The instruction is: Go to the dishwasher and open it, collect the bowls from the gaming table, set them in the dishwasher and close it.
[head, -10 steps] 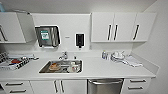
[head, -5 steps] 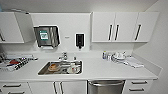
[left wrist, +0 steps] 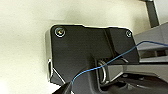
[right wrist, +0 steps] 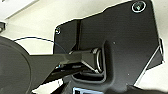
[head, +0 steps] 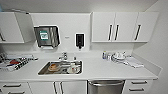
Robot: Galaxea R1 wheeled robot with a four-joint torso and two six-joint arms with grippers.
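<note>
The dishwasher (head: 106,86), a stainless steel front with a bar handle across its top, sits shut under the white counter (head: 105,71), right of the sink, at the bottom edge of the head view. The gaming table is out of view. In both wrist views the robot's own dark plate and jointed bar lie over a pale floor, and the fingers cannot be made out.
A steel sink (head: 61,67) holding dishes is set in the counter. A dish rack (head: 13,62) stands at the left, and dishes with a cloth (head: 120,58) at the right. White wall cabinets (head: 123,26) hang above. A wall closes the right side.
The whole head view has shifted only very slightly. Nothing on the counter has moved.
</note>
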